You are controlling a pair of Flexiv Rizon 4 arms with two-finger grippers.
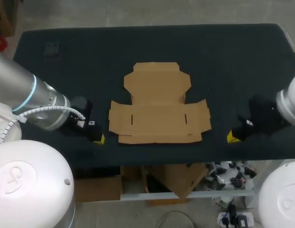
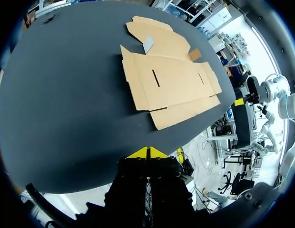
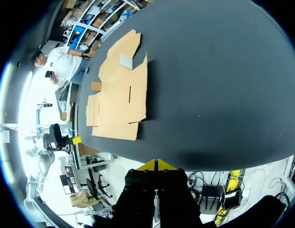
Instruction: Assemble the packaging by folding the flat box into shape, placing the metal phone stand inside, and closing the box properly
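Observation:
The flat brown cardboard box [image 1: 158, 104] lies unfolded in the middle of the black table [image 1: 66, 61], its flaps spread out and its lid panel on the far side. My left gripper [image 1: 99, 139] rests shut and empty near the front edge, just left of the box. My right gripper [image 1: 233, 137] is shut and empty near the front edge, a little right of the box. The left wrist view shows the box [image 2: 171, 83] ahead of the shut left gripper [image 2: 148, 153]. The right wrist view shows the box [image 3: 120, 97] ahead of the shut right gripper [image 3: 157, 165]. No metal phone stand shows in any view.
The table's front edge [image 1: 162, 164] runs just behind both grippers. Bare black surface surrounds the box on the left, right and far sides. A small grey patch [image 2: 148, 43] sits at the notch between lid and base.

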